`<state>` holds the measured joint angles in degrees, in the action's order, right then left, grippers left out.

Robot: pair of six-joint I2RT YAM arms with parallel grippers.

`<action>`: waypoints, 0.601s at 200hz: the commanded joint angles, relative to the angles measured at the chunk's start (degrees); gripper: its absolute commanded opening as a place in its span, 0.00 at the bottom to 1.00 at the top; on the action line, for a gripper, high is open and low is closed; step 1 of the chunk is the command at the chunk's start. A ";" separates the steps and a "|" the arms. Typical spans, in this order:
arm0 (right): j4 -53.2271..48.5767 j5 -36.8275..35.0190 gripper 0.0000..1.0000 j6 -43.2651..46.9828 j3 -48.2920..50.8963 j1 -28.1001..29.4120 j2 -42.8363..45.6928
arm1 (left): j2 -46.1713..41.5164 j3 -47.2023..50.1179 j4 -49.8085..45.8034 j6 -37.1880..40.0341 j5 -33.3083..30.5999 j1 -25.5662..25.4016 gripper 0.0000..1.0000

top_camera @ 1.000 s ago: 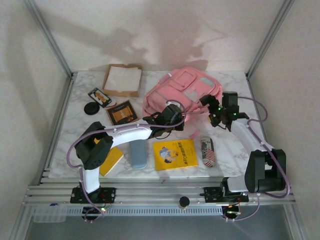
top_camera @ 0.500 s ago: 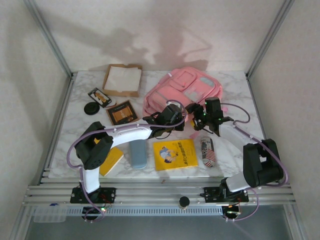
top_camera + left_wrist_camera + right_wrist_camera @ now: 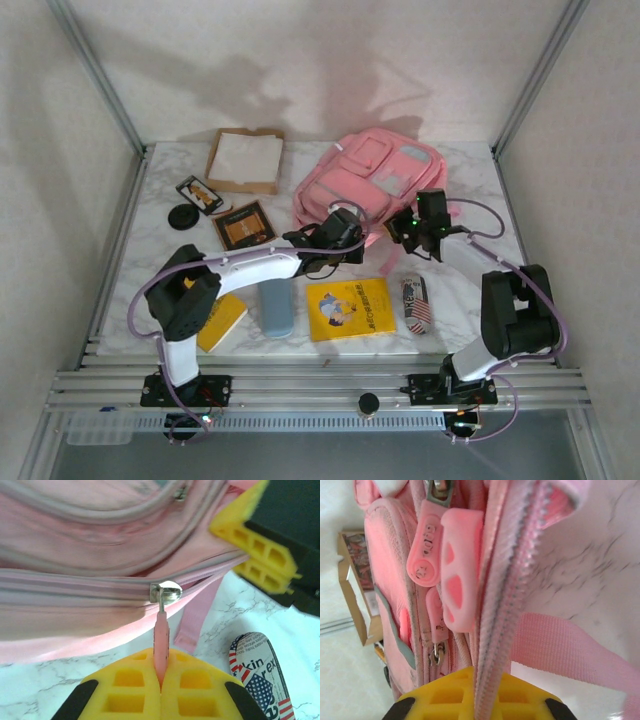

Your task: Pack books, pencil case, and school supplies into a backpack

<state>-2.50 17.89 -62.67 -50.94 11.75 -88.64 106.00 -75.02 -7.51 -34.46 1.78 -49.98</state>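
Right gripper (image 3: 480, 690) is swinging inward, pinching shut on the backpack's (image 3: 370, 175) zippered rim (image 3: 492, 605); left gripper (image 3: 161, 680) is clamping the zipper pull (image 3: 161, 635). Soft, floppy fabric is probably best gripped at seams.

Marble-patterned table (image 3: 465, 305) bearing a pink backpack (image 3: 375, 180). Left of the backpack: cardboard tray (image 3: 245, 160), small dark card (image 3: 199, 194), black disc (image 3: 183, 216), dark brown book (image 3: 244, 225). Nearer than the backpack: large yellow book (image 3: 351, 307), grey pencil case (image 3: 276, 310), flag-print pouch (image 3: 415, 303) (lettering partly legible), smaller yellow book (image 3: 225, 322).
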 commanded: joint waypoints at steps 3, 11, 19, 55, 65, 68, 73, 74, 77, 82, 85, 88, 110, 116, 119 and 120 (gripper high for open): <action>-1.27 -1.59 0.00 10.26 -4.92 -4.90 -0.79 | -6.30 3.68 -5.14 1.06 -3.46 2.51 0.00; -2.94 -0.39 0.00 12.61 -6.89 -6.34 -1.91 | -7.36 5.16 -5.68 1.76 -3.81 3.30 0.00; -4.48 0.29 0.00 15.26 -8.96 -7.55 -2.91 | -8.02 6.26 -6.53 2.47 -4.23 4.23 0.00; -6.97 0.35 0.00 19.16 -15.02 -11.17 -5.86 | -7.14 7.16 -8.95 7.04 -3.87 7.61 0.00; -7.77 -0.84 0.00 19.30 -16.17 -11.18 -6.23 | -6.25 5.89 -9.63 7.30 -3.38 8.45 0.00; -7.74 -0.79 0.02 19.16 -16.18 -11.16 -6.22 | -6.07 5.66 -9.49 7.42 -2.87 8.49 0.00; -7.21 -0.33 0.12 19.08 -15.93 -10.80 -5.98 | -5.93 5.44 -8.70 7.67 -1.71 8.49 0.00; -7.10 -0.19 0.13 19.08 -15.90 -10.74 -5.96 | -5.99 5.47 -8.46 7.79 -1.40 8.45 0.00; -6.81 0.12 0.19 19.15 -15.74 -10.50 -5.76 | -6.05 5.50 -7.66 8.01 -0.55 8.34 0.00; -6.99 0.07 0.28 19.37 -15.69 -9.86 -5.38 | -6.14 5.66 -6.24 8.12 0.90 8.11 0.00; -7.48 -0.29 0.32 19.55 -15.82 -9.44 -5.20 | -6.24 5.68 -5.49 8.11 1.34 7.92 0.00; -8.19 -0.84 0.36 19.64 -16.00 -9.00 -5.00 | -6.32 5.68 -4.94 8.02 1.58 7.76 0.00; -13.99 -3.89 0.66 19.12 -16.02 -6.56 -3.15 | -4.79 4.22 -2.79 7.20 2.87 7.17 0.00; -16.33 -5.76 0.71 18.60 -15.74 -6.17 -2.38 | -4.16 3.70 -2.57 6.83 2.79 7.22 0.00; -17.54 -6.79 0.74 18.42 -15.57 -5.94 -1.95 | -3.95 3.54 -2.41 6.71 2.75 7.10 0.00; -17.76 -7.07 0.75 18.35 -15.49 -5.95 -1.83 | -3.86 3.47 -2.33 6.65 2.72 7.09 0.00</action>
<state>-15.33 17.89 -44.82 -64.93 4.03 -94.32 100.44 -68.95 -10.61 -28.18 3.49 -42.65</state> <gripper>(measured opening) 0.661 0.060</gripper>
